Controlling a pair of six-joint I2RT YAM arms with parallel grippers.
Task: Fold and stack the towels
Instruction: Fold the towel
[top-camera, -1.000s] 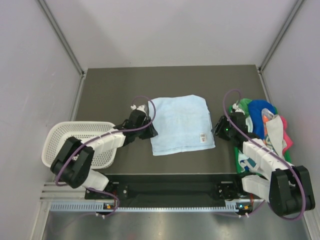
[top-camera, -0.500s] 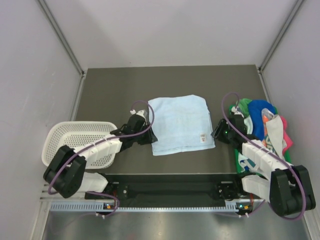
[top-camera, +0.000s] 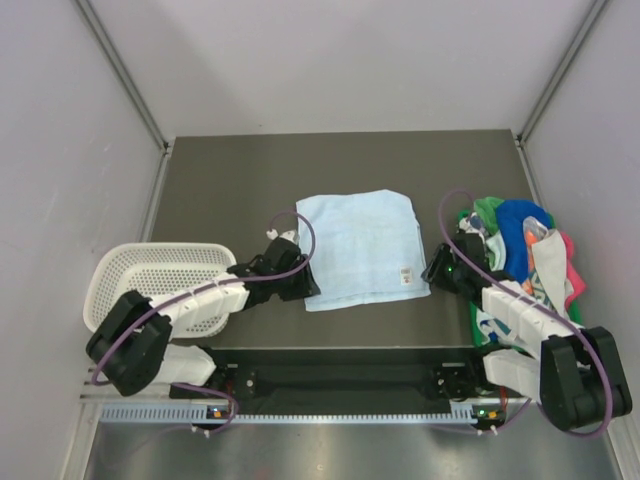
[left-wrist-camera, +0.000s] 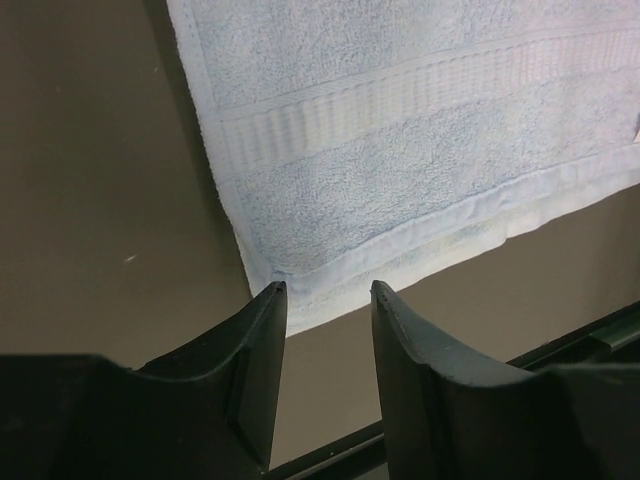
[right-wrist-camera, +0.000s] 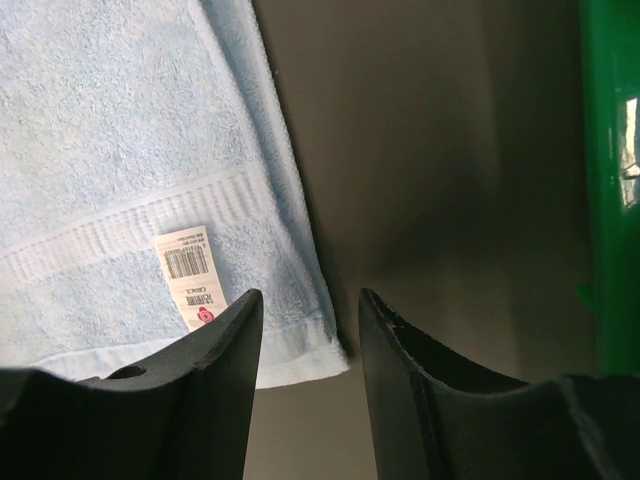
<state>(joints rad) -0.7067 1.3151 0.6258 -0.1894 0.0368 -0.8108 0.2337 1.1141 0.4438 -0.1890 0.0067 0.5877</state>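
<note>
A pale blue towel (top-camera: 362, 248) lies flat in the middle of the table, folded once, with a white label near its front right corner (right-wrist-camera: 190, 272). My left gripper (top-camera: 303, 291) is open at the towel's front left corner (left-wrist-camera: 290, 300), its jaws just short of the edge and holding nothing. My right gripper (top-camera: 432, 271) is open beside the front right corner (right-wrist-camera: 325, 350), also with nothing in it. More towels (top-camera: 522, 240), royal blue, green, pink and whitish-grey, are heaped at the right.
A white mesh basket (top-camera: 160, 285) stands at the front left, beside my left arm. A green tray (right-wrist-camera: 608, 170) under the heap of towels runs along the right side. The table's dark front rail (top-camera: 340, 365) lies just in front of both grippers.
My left gripper has slid along the towel's left edge toward the front corner and its jaws have opened wider. The right gripper has shifted slightly toward the front.
</note>
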